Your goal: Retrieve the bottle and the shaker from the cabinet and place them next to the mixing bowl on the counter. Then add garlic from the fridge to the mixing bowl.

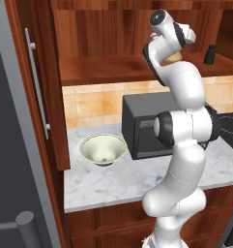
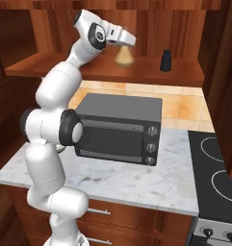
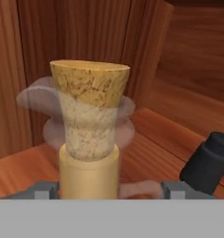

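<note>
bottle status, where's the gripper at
Gripper up in the cabinet, jaws either side of the bottle, grip not confirmed. Bottle upright on the shelf. Shaker stands apart beside it, not in the way.

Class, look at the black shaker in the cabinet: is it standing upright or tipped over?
Upright. The shaker stands on its base on the cabinet shelf, narrow top upward, right of the bottle.

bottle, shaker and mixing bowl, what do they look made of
Bottle: tan, matte, perhaps ceramic; its speckled stopper looks like cork. Shaker: plain black, dull, plastic or metal, hard to tell. Mixing bowl: pale cream-green, smooth with a soft sheen, likely glazed ceramic.
</note>
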Available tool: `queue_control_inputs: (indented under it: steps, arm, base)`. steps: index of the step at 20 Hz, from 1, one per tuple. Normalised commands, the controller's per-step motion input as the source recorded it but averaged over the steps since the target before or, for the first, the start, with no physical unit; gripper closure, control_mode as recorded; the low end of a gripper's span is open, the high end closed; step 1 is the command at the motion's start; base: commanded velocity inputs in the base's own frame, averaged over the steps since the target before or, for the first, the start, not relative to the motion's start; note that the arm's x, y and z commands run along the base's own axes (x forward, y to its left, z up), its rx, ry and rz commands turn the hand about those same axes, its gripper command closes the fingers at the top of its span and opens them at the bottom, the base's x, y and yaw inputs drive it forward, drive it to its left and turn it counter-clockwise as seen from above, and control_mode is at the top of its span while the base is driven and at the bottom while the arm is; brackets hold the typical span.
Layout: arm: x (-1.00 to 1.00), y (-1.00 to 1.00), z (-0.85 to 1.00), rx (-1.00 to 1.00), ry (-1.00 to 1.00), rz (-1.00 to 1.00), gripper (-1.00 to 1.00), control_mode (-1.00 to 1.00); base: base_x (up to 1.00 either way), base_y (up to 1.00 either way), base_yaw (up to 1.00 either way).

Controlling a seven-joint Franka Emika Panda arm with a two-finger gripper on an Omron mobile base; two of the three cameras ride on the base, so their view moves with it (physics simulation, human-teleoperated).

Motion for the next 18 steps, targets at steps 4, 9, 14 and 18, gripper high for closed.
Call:
queue_control_inputs:
  steps: [4,9,14,18]
  arm:
    - [-1.00,0.26,-0.41,0.00,-0.10,0.00,1.00,-1.00]
    - [-1.00,0.16,-0.17,0.00,-0.31,0.00,1.00,-1.00]
    - [-1.00,0.37,0.22,-0.02,-0.32,0.07,1.00,-1.00]
    - [-1.00,0.62,0.20,-0.08,-0.01,0.20,1.00,-1.00]
  base:
    - [0.00,0.00,0.00]
    - [0.00,0.00,0.00]
    - [0.00,0.00,0.00]
    - [0.00,0.00,0.00]
